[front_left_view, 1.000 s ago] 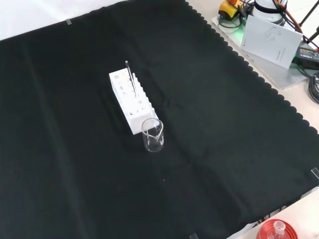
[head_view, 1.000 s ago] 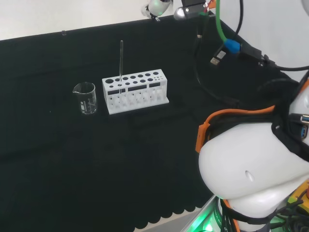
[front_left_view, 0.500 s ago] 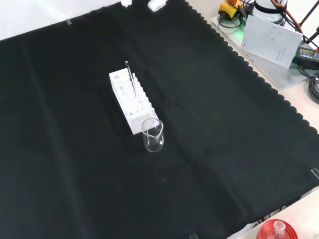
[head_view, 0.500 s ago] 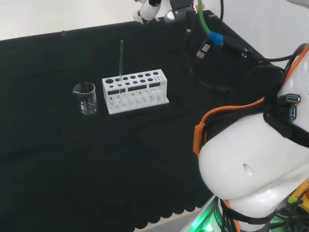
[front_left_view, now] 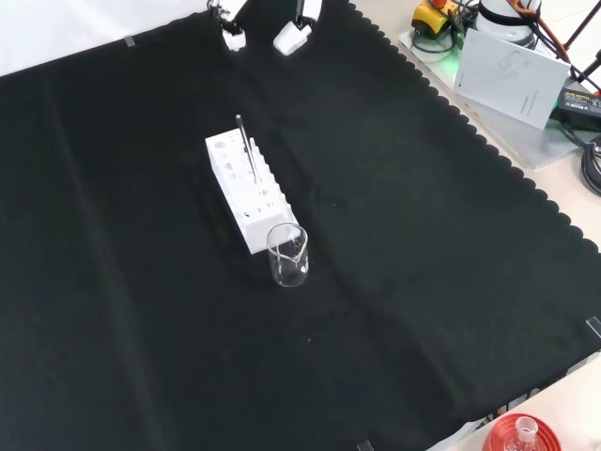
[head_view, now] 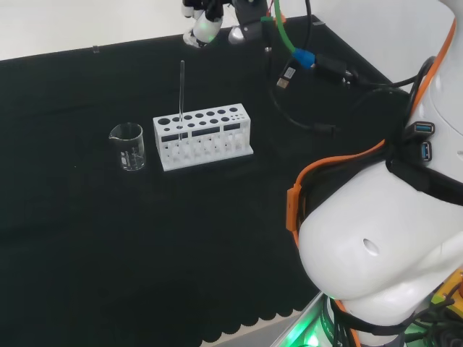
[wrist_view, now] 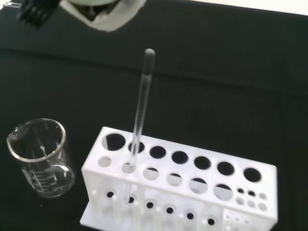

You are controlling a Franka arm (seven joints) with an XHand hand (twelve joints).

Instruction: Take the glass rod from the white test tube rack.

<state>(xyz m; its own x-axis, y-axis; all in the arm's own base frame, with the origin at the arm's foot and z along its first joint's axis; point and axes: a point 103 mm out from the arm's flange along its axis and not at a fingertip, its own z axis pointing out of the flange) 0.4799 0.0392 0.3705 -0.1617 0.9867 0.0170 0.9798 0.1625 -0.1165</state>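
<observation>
Glass rod [head_view: 181, 90] stands upright in a hole at the beaker [head_view: 128, 147] end of the rack [head_view: 202, 136], so the hand [front_left_view: 263, 23], fingers apart and well off, should descend squarely and pinch near its top

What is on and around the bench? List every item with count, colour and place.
Glass rod: one, clear, upright in a hole near the rack's beaker end.
Test tube rack: one, white, mid-cloth.
Beaker: one, clear, beside the rack, left of it in the head view.
Cloth: one, black, covering the bench.
Paper sheet: one, white, off the cloth at the front view's upper right.
Ribbed stand: one, red, at the front view's bottom right.
Arm links: white, at the head view's right.
Hand: one, black and white, beyond the rack, touching nothing.
</observation>
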